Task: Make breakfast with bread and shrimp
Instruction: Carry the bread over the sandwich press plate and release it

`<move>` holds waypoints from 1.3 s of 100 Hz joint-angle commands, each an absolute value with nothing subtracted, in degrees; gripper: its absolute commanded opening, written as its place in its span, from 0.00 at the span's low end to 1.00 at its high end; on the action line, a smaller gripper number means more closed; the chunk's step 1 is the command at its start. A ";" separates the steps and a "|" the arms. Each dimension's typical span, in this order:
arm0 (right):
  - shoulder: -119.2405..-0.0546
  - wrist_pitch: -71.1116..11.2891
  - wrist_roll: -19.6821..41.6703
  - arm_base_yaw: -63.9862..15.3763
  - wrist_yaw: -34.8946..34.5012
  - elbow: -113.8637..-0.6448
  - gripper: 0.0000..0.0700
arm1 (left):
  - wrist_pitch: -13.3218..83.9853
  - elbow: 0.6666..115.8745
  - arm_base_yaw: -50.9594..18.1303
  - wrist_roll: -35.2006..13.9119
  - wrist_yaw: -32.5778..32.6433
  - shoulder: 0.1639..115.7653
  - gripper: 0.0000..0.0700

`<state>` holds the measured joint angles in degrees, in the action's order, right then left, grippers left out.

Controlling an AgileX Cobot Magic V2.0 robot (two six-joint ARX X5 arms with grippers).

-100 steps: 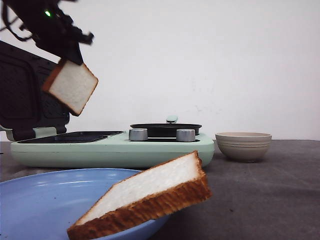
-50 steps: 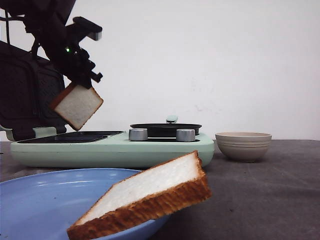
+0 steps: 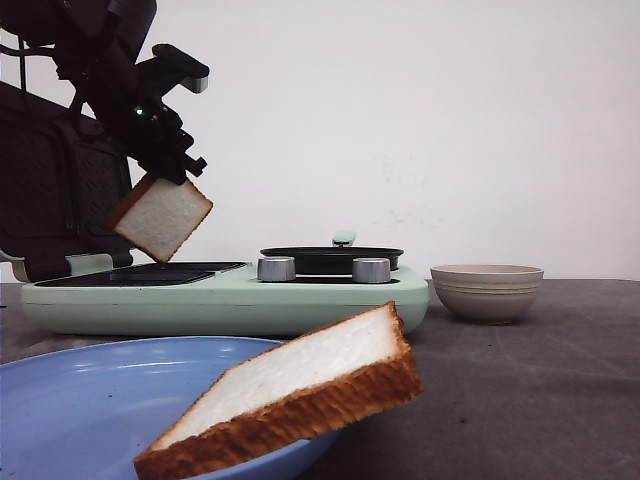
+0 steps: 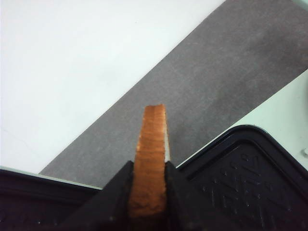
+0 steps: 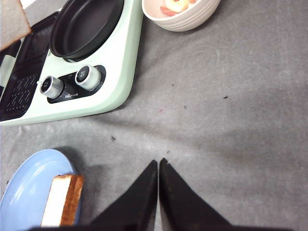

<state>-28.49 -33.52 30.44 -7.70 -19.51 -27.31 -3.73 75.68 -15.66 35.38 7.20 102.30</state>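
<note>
My left gripper (image 3: 166, 176) is shut on one bread slice (image 3: 160, 216), which hangs tilted just above the black griddle plate (image 3: 150, 272) of the mint-green breakfast maker (image 3: 230, 302). The left wrist view has that slice's brown crust (image 4: 153, 144) edge-on, pinched in the left gripper (image 4: 149, 167). A second bread slice (image 3: 300, 385) leans on the rim of the blue plate (image 3: 70, 400) in front. The shrimp (image 5: 175, 5) lie in the beige bowl (image 5: 187, 20). My right gripper (image 5: 158, 163) is shut and empty above bare grey table, beside the plate (image 5: 21, 192).
The maker's dark lid (image 3: 45, 190) stands open behind the griddle at the left. A black round pan (image 3: 330, 258) and two silver knobs (image 3: 277, 268) sit on the maker's right half. The beige bowl (image 3: 487, 290) stands to the maker's right.
My left gripper has carried the bread slice down and slightly right, closer to the griddle plate. The slice on the plate and the bowl have not moved.
</note>
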 commanded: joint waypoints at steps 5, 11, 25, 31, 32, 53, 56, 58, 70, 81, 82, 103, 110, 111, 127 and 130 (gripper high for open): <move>-28.64 -33.15 30.41 -7.73 -19.53 -28.18 0.00 | -4.75 76.90 -15.92 36.71 7.22 103.98 0.00; -28.64 -33.15 30.35 -7.73 -19.53 -28.18 0.00 | -4.67 76.90 -15.92 36.67 7.25 104.20 0.00; -28.64 -33.15 29.76 -7.73 -19.53 -28.18 0.00 | -4.40 76.90 -16.05 36.69 7.22 104.51 0.00; -28.64 -33.17 29.56 -7.73 -19.53 -28.18 0.00 | -4.32 76.90 -16.10 36.67 7.05 104.81 0.00; -28.64 -33.15 29.56 -7.73 -19.53 -28.18 0.00 | -4.29 76.90 -16.10 36.69 7.03 104.90 0.00; -28.64 -33.21 29.58 -7.73 -19.55 -28.18 0.00 | -2.72 76.90 -16.14 36.58 6.98 106.15 0.00; -28.64 -33.28 29.58 -7.73 -19.55 -28.18 0.00 | -2.50 76.88 -16.19 36.51 6.96 106.15 0.00; -28.64 -33.30 29.58 -7.73 -19.55 -28.18 0.00 | -2.42 76.88 -16.21 36.38 6.90 106.15 0.01; -28.64 -33.47 29.58 -7.73 -19.51 -28.18 0.00 | -2.26 76.90 -16.25 36.38 6.85 106.15 0.18; -28.64 -33.47 29.58 -7.73 -19.51 -28.18 0.00 | -2.00 76.88 -16.25 36.32 6.83 106.15 0.50; -28.64 -33.50 29.58 -7.73 -19.51 -28.18 0.00 | -1.98 76.88 -16.25 36.29 6.83 106.15 0.52; -28.64 -33.47 29.58 -7.73 -19.51 -28.18 0.00 | -1.69 76.88 -16.53 32.88 5.93 106.15 0.82; -28.64 -33.47 29.58 -7.73 -19.51 -28.18 0.00 | -1.56 76.90 -16.69 31.77 5.72 106.15 0.86; -28.64 -33.47 29.58 -7.73 -19.51 -28.18 0.00 | -1.52 76.90 -16.71 31.70 5.61 106.15 0.86; -28.64 -33.50 29.58 -7.73 -19.51 -28.18 0.00 | -1.30 76.90 -16.84 28.84 3.05 106.15 0.87; -28.64 -33.50 29.58 -7.73 -19.49 -28.18 0.00 | -1.32 76.90 -16.86 28.18 2.68 106.15 0.87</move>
